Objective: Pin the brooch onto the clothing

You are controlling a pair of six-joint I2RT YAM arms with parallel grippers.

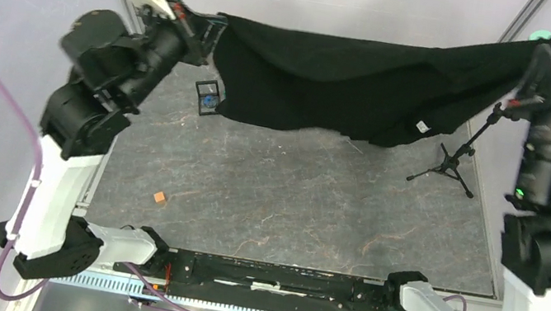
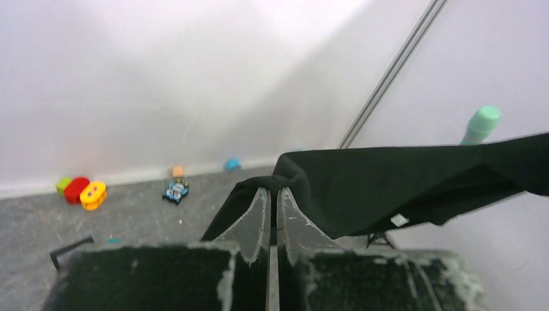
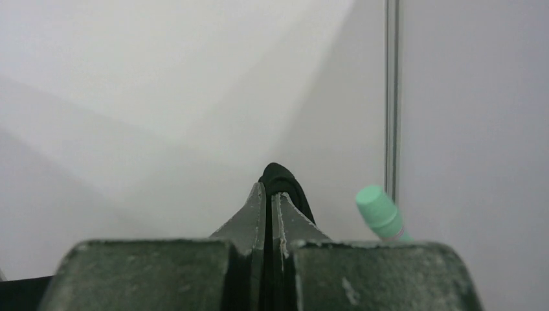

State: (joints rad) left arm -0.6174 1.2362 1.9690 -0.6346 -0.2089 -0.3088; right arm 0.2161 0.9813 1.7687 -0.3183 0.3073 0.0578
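Note:
The clothing, a black T-shirt [image 1: 351, 76], hangs stretched in the air across the back of the table between both grippers. Its print is not visible; a white tag [image 1: 421, 126] shows near its lower edge. My left gripper [image 1: 210, 32] is shut on the shirt's left end, seen in the left wrist view [image 2: 272, 190] with cloth [image 2: 401, 188] bunched at the fingertips. My right gripper [image 1: 531, 61] is shut on the right end [image 3: 270, 186], with a fold of black cloth [image 3: 285, 178] between the tips. A blue spot sits inside the black square frame case [image 1: 208, 98]; I cannot tell if it is the brooch.
A small orange cube [image 1: 159, 196] lies on the table at the left. A black tripod stand [image 1: 446, 162] stands at the right under the shirt. A mint-green microphone [image 1: 541, 36] is beside the right gripper. Small coloured toys [image 2: 81, 191] lie along the back wall.

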